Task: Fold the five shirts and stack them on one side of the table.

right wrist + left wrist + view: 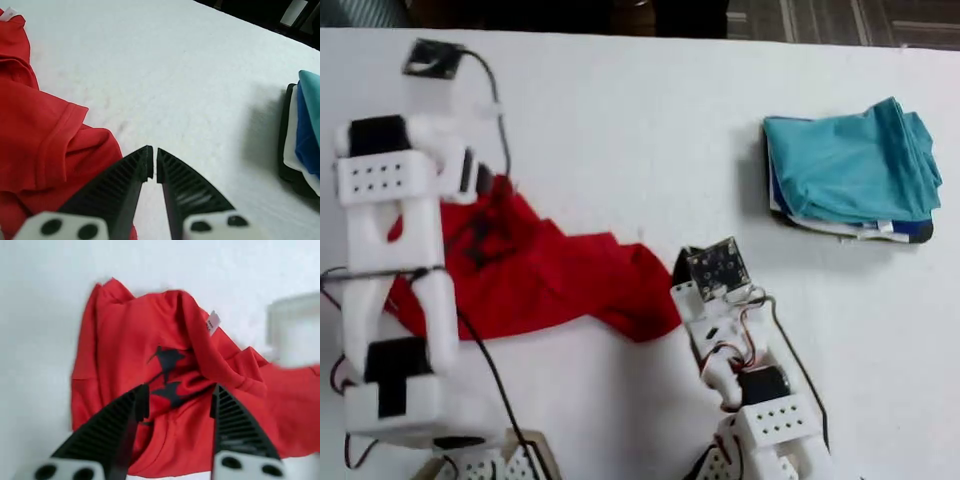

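A crumpled red shirt (550, 275) with a black print lies on the white table (650, 120), left of centre. My left gripper (177, 400) hangs open just above its printed middle; in the high view it is at the shirt's far left part (480, 180). The red shirt (165, 370) has a small white label by the collar. My right gripper (154, 165) is shut with nothing in it, just off the red shirt's sleeve (50, 135); the high view shows it at the shirt's right edge (682, 270). A stack of folded shirts (850, 175), teal on top, sits at the right.
Bare white table lies between the red shirt and the folded stack (300, 135). The table's far edge (640, 36) meets a dark floor. Cables run from both arm bases near the front edge.
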